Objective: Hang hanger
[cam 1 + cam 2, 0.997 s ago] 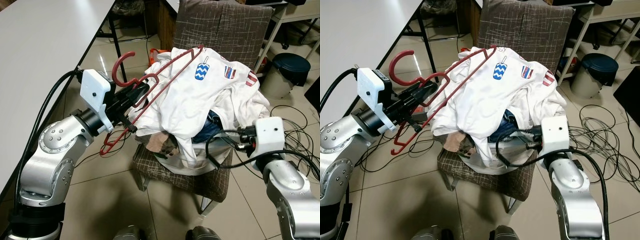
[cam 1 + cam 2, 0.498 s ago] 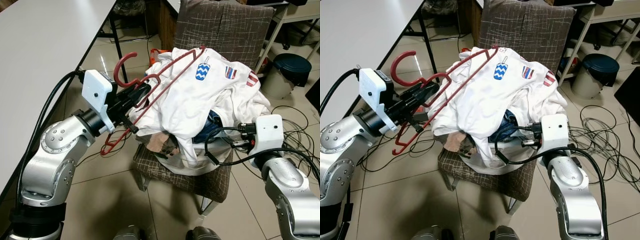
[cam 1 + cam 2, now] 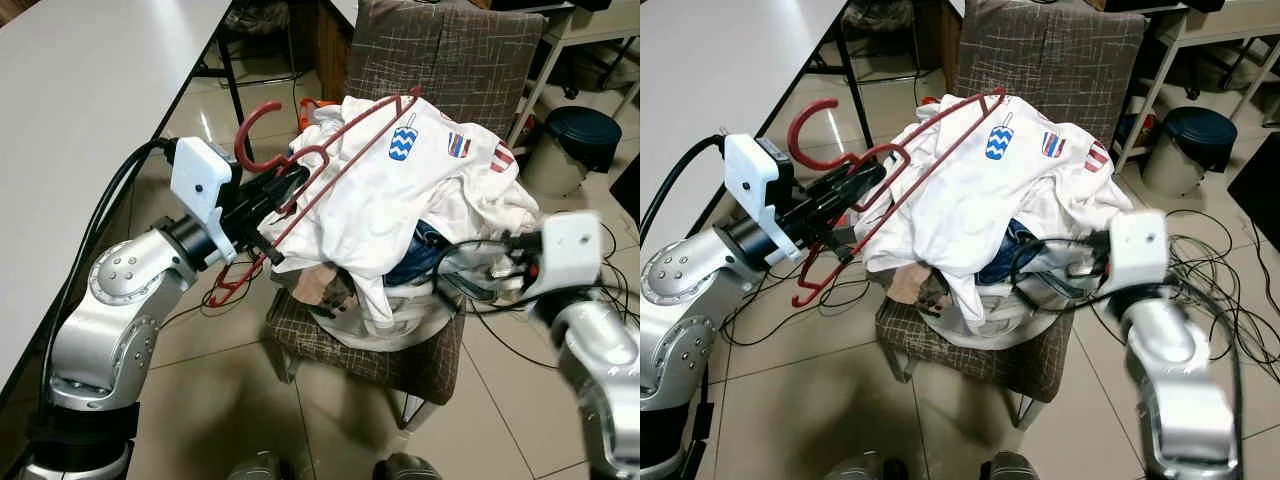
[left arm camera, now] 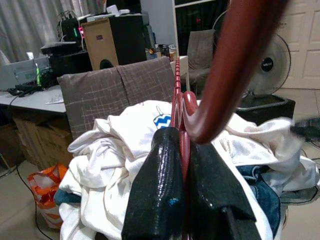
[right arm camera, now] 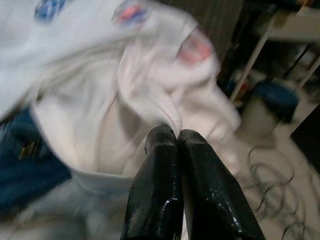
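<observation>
Red plastic hanger (image 3: 300,190) clamped in left end effector (image 3: 283,184), white shirt (image 3: 400,190) heaped on brown chair (image 3: 440,60), right end effector (image 5: 172,145) pinching white shirt fabric, blurred.

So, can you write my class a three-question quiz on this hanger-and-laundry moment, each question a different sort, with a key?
1. True or false: the left gripper is shut on the red hanger.
2. The pile of clothes lies on: A) the white table, B) the floor, C) the chair.
3. Fill in: the right gripper pinches a fold of ______ cloth.

Key
1. True: in the left wrist view both black fingers clamp the hanger's red bar.
2. C: the clothes lie heaped on the seat, beside the white table.
3. White.
</observation>
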